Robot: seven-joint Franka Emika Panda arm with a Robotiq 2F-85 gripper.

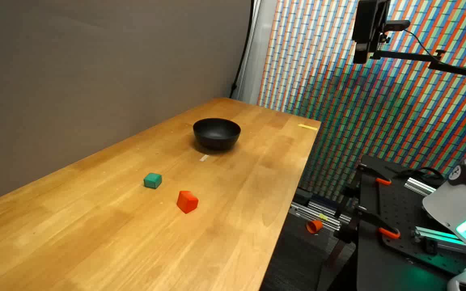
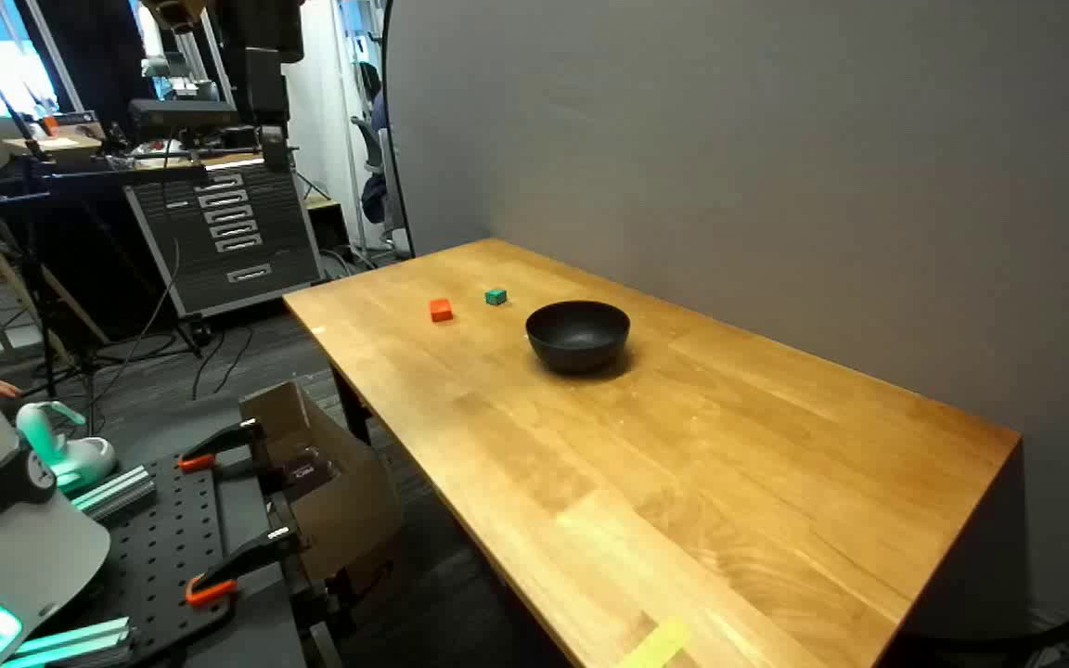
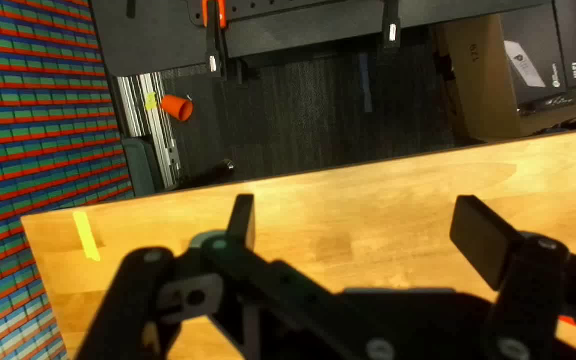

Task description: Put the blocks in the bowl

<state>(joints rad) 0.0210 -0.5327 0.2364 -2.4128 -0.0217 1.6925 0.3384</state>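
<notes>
The green block (image 1: pixel 152 180) and the red-orange block (image 1: pixel 187 201) lie apart on the wooden table. The green block (image 2: pixel 495 297) and the red-orange block (image 2: pixel 441 310) also show in the other camera's picture. The black bowl (image 1: pixel 217 135) stands upright beyond the blocks; its inside looks empty in both exterior views, here too (image 2: pixel 577 339). My gripper (image 3: pixel 361 225) is open and empty above the table in the wrist view. A red sliver (image 3: pixel 568 320) shows behind its right finger. The bowl and the green block do not show in the wrist view.
The wooden table (image 2: pixel 729 482) has a grey wall along its long side. Yellow tape (image 3: pixel 86 235) marks one end. A black base bench (image 2: pixel 163 520) with orange-tipped clamps stands across a gap. An orange cup (image 3: pixel 177 107) and a cardboard box (image 2: pixel 340 492) are in that gap.
</notes>
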